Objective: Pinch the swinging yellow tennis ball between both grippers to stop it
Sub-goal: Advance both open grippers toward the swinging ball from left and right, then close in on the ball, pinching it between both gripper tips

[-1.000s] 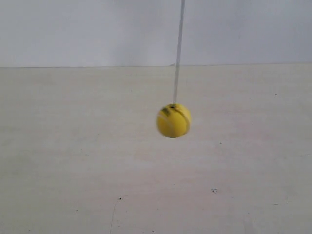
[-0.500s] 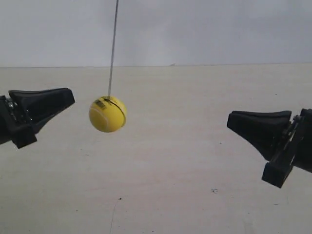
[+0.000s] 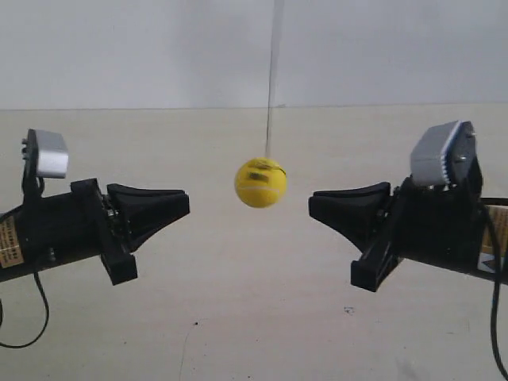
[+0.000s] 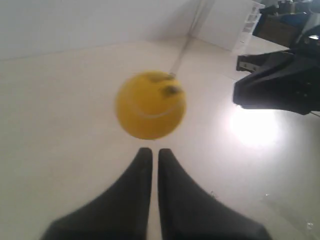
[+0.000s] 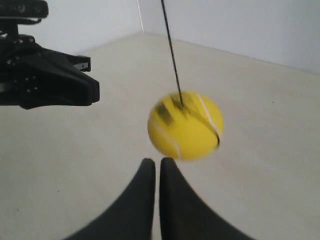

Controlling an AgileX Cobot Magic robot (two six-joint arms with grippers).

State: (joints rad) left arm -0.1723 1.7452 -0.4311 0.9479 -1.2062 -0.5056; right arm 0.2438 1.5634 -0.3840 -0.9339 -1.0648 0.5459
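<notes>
The yellow tennis ball [image 3: 260,182] hangs on a thin dark string [image 3: 271,95] above the pale table, blurred by its motion. My left gripper [image 3: 184,202], on the arm at the exterior view's left, points at the ball from a short gap away, shut and empty. My right gripper [image 3: 313,204] faces it from the other side, a little closer to the ball, also shut and touching nothing. In the left wrist view the ball [image 4: 150,105] floats just beyond my left gripper [image 4: 151,151]. In the right wrist view the ball [image 5: 185,125] floats just beyond my right gripper [image 5: 157,161].
A pale tabletop [image 3: 254,317] runs back to a white wall [image 3: 119,48]. A white cabinet [image 4: 250,22] and dark clutter stand past the table's far corner. A thin black cable [image 3: 32,317] loops under the arm at the exterior view's left.
The ball swung from the exterior view's left back toward the middle. Both arms came inward, closing most of the gap to the ball on each side.
</notes>
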